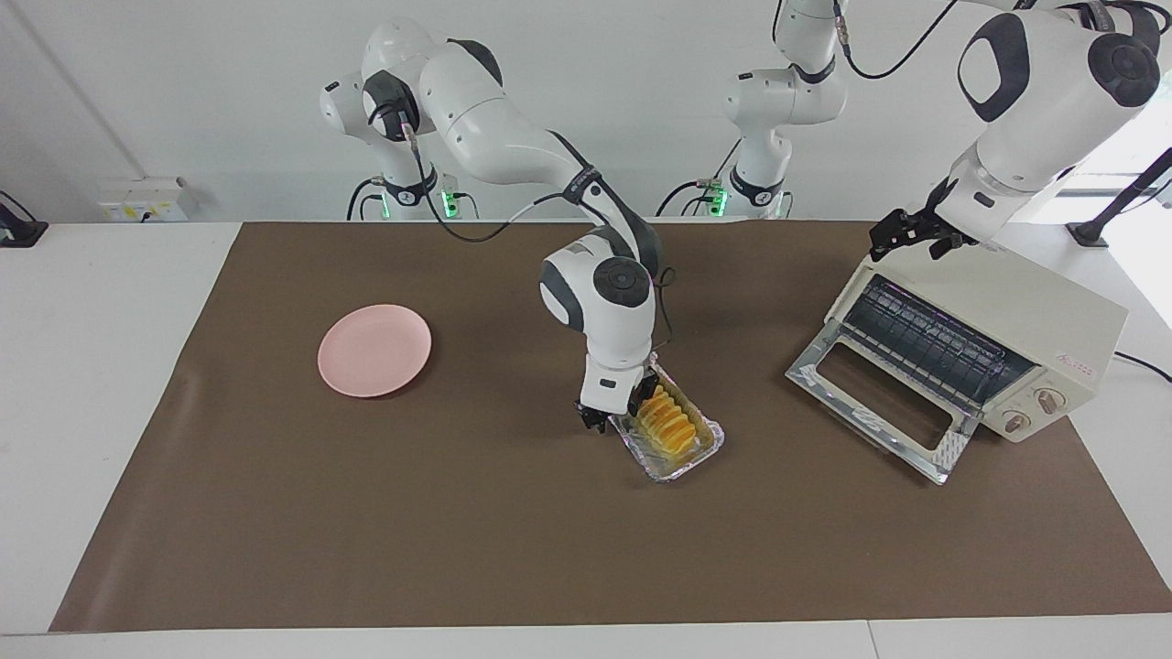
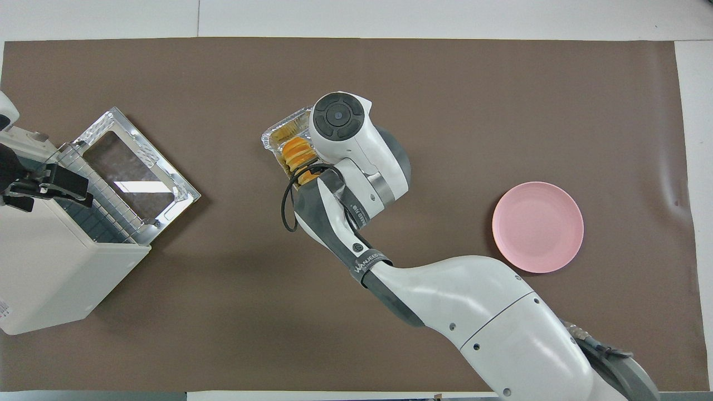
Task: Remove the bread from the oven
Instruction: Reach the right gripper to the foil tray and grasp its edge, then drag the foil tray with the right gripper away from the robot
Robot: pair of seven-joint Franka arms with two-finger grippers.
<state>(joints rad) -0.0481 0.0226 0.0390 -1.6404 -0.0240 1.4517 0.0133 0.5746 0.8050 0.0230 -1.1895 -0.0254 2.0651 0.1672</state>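
Note:
The bread (image 1: 670, 425) (image 2: 295, 153), a ridged golden loaf, lies in a crinkled foil tray (image 1: 687, 461) (image 2: 277, 134) on the brown mat mid-table, outside the oven (image 1: 1016, 302) (image 2: 50, 273). The oven's glass door (image 1: 870, 403) (image 2: 133, 178) hangs open, and its wire rack shows bare. My right gripper (image 1: 613, 414) is down at the tray's long side toward the right arm's end. One finger is outside the wall, the other inside by the bread, still apart. In the overhead view its own wrist hides it. My left gripper (image 1: 906, 234) (image 2: 50, 186) hovers open over the oven's top front edge, holding nothing.
A pink plate (image 1: 374, 350) (image 2: 537, 226) sits on the mat toward the right arm's end. The oven stands angled at the left arm's end, its dropped door reaching toward the tray. A third arm's base stands at the table's back edge.

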